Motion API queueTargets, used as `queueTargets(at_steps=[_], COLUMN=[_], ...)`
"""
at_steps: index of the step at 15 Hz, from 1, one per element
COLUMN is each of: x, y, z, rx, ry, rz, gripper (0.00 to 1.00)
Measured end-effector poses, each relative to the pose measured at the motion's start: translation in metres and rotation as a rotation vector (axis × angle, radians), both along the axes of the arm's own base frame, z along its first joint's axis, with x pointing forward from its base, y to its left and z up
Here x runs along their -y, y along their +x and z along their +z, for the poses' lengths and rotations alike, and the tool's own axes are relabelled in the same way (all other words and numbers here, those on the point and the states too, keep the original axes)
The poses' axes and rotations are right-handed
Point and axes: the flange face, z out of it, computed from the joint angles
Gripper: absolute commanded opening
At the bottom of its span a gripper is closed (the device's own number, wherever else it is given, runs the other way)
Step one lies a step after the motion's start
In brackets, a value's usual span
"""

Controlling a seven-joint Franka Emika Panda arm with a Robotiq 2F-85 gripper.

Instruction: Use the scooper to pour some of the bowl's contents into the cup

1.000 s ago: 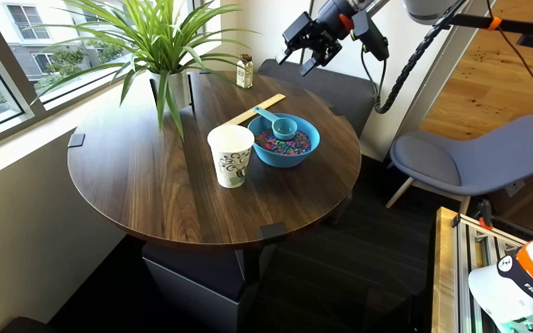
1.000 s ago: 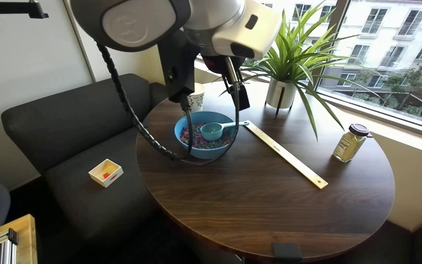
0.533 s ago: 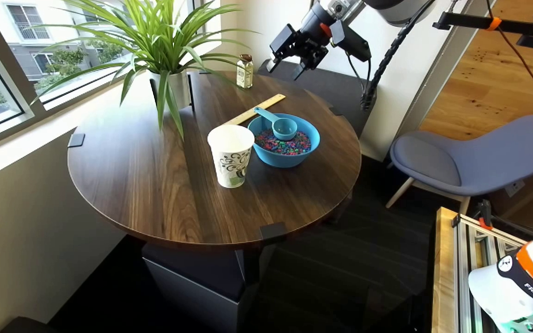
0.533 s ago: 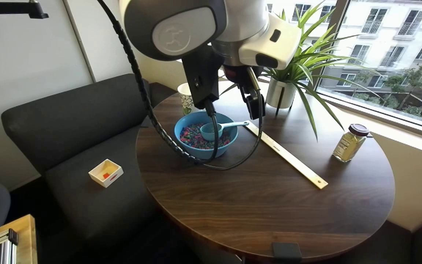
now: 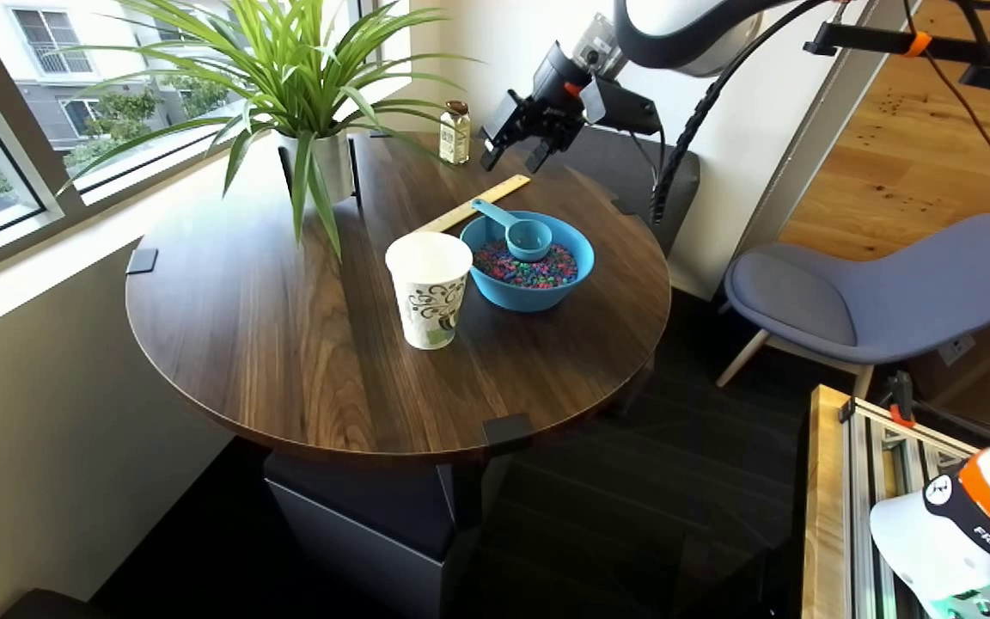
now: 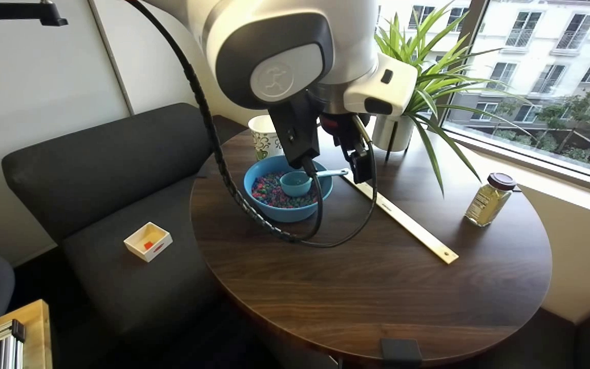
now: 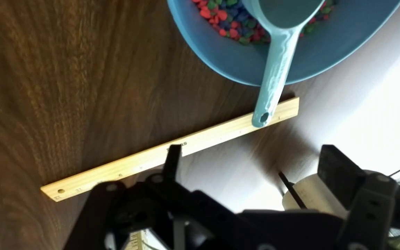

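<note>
The light-blue scooper (image 5: 529, 242) rests in the blue bowl (image 5: 519, 298), its head on the multicoloured bits and its handle over the rim. In the wrist view the scooper's handle (image 7: 277, 67) reaches past the bowl's rim (image 7: 207, 57) and over the ruler. The patterned white cup (image 5: 430, 297) stands upright beside the bowl; it also shows in an exterior view (image 6: 264, 138), partly behind the arm, and is out of the wrist view. My gripper (image 5: 514, 161) is open and empty above the table, near the handle's end; in the wrist view its jaws (image 7: 251, 148) stand wide apart.
A wooden ruler (image 6: 402, 218) lies on the table by the bowl. A jar with a dark lid (image 6: 488, 201) and a potted plant (image 5: 323, 168) stand near the window. Arm cables (image 6: 343, 244) hang low in front of the bowl. A small box (image 6: 147, 242) sits on the sofa.
The arm has moved lower and over the table, closer to the ruler and the scooper's handle end. The gripper stays open. The scooper, bowl and cup have not moved.
</note>
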Motion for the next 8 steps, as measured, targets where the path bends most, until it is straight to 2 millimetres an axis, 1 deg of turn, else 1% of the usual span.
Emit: queueTargets(at_steps=[4, 6, 7, 8], x=[-0.017, -0.020, -0.021, -0.021], y=[0.025, 0.038, 0.045, 0.051], z=[-0.017, -0.022, -0.023, -0.025], rx=[-0.013, -0.026, -0.029, -0.035], ry=[0.012, 0.015, 0.017, 0.017], rz=[0.026, 0.033, 0.034, 0.033], gripper=[1.00, 0.94, 0.93, 0.88])
